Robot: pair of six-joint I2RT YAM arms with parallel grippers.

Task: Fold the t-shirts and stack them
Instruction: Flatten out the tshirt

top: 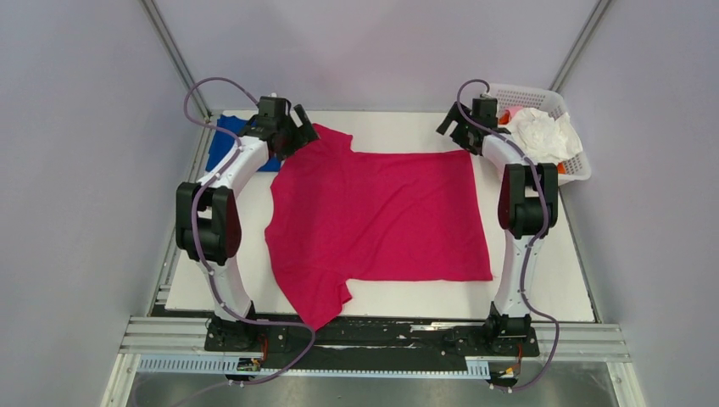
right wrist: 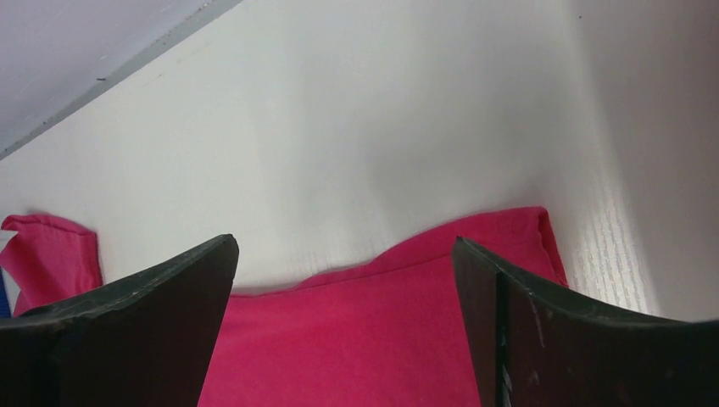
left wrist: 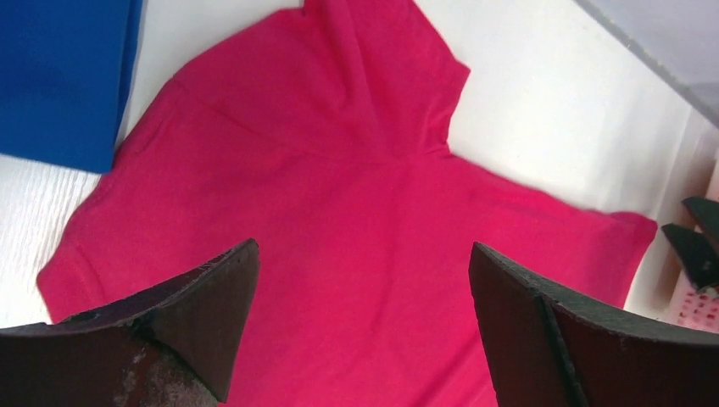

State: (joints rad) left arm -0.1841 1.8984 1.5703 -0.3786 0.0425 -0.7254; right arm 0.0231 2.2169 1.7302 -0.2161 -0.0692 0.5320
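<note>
My left claw hangs released, jaws wide apart and empty, above the far left sleeve of the magenta t-shirt, which lies spread flat on the white table. My right claw is also released and empty, over the shirt's far right corner. The blue t-shirt lies just beside that sleeve, at the table's far left corner.

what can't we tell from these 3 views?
- Blue t-shirt: in the top view the left arm covers part; the left wrist view crops it at the frame edge.
- Basket contents: in the top view, white cloth hides whatever lies underneath; count unknown.
- Magenta t-shirt: the right wrist view shows only its far edge; the frame edge and right gripper cut off the rest.
</note>
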